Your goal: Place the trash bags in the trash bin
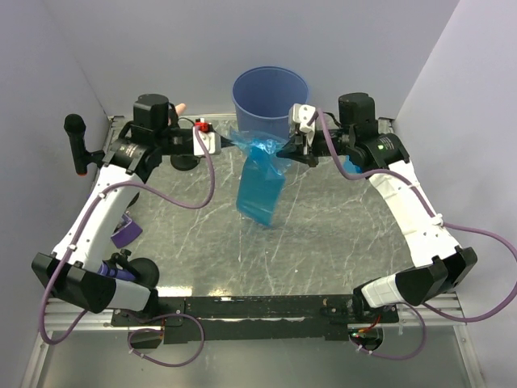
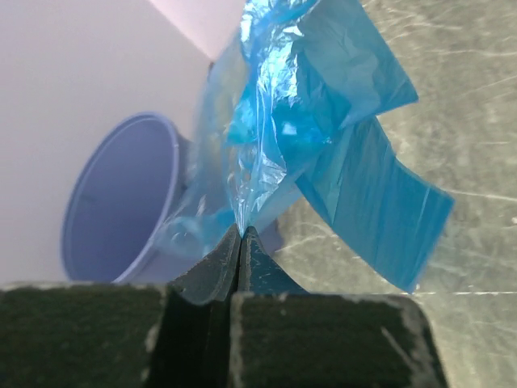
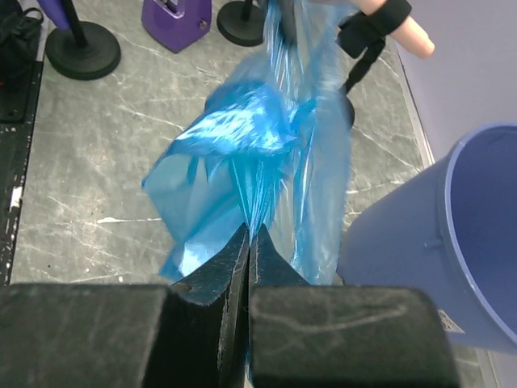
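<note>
Trash bags (image 1: 260,182) are not in the trash bin (image 1: 271,93) yet. The blue film hangs just in front of the bin, strung between my 2 arms, its lower end drooping toward the tabletop (image 1: 339,242). I cannot tell whether it is 1 bag or several. Nothing shows inside the bin. My left fingers (image 2: 216,273) are pinched tight on 1 edge of the film, and my right fingers (image 3: 222,271) are pinched tight on the opposite edge. What is left, I judge, is carrying it over the rim and letting go.
</note>
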Robot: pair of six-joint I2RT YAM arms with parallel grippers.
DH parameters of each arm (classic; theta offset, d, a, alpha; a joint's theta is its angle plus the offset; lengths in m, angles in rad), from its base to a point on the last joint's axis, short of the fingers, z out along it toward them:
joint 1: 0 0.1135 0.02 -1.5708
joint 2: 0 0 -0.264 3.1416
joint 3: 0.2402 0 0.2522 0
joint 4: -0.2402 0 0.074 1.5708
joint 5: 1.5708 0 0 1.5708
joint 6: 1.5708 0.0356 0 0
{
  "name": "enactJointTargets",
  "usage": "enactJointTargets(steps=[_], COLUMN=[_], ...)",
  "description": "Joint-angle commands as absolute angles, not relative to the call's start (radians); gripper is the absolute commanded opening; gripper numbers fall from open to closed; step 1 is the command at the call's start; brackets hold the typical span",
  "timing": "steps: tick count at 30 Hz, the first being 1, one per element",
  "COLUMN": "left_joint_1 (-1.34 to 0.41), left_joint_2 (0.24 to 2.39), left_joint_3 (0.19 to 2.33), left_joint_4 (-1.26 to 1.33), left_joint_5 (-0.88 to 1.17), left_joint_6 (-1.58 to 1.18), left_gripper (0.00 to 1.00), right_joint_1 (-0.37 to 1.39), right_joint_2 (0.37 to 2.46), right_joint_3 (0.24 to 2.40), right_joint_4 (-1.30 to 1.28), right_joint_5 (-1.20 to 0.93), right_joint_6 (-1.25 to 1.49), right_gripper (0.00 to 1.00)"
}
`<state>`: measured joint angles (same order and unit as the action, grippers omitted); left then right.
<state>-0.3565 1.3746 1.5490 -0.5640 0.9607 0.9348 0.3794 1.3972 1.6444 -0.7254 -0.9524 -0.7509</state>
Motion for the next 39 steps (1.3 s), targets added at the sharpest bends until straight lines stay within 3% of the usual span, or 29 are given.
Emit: enactJointTargets(steps=[1, 13, 17, 19, 22, 26, 34, 36, 39], left_joint_1=[-0.337, -0.282, -0.304, -0.328, -0.36, -0.382, -0.38, -0.379, -0.38], left_joint_2=[1.374, 1.442, 1.448, 1.457, 1.471, 1.523, 1.609, 1.614, 1.618], left_joint_3=[1.608, 1.704, 1.718, 1.744, 1.776, 1.873, 2.095, 2.121, 2.12], left_joint_4=[-0.569, -0.601, -0.508, -0.515, -0.529, -0.696, -1.131, -1.234, -1.363], left_joint_5=[0.979, 0.995, 1.094, 1.121, 1.146, 1.18, 1.112, 1.08, 1.039], left_joint_6=[0.985, 1.063, 0.893, 0.876, 0.848, 0.934, 1.152, 1.219, 1.334], left_gripper=[0.0, 0.01, 0.3, 0.36, 0.36, 0.26, 0.2, 0.24, 0.39], right_joint_1=[0.357, 0.319, 0.347, 0.368, 0.411, 0.436, 0.457, 0.459, 0.463], right_joint_2=[1.356, 1.327, 1.331, 1.345, 1.362, 1.388, 1.416, 1.419, 1.431], right_joint_3=[1.643, 1.649, 1.664, 1.696, 1.723, 1.762, 1.79, 1.792, 1.799], right_joint_4=[-0.709, -0.739, -0.721, -0.755, -0.781, -0.781, -0.684, -0.661, -0.65], right_joint_5=[-0.982, -0.95, -0.956, -0.947, -0.91, -0.9, -0.804, -0.785, -0.773], right_joint_6=[-0.77, -0.854, -0.856, -0.911, -0.997, -1.008, -0.937, -0.916, -0.907], right_gripper=[0.0, 0.0, 0.0, 0.0, 0.0, 0.0, 0.0, 0.0, 0.0])
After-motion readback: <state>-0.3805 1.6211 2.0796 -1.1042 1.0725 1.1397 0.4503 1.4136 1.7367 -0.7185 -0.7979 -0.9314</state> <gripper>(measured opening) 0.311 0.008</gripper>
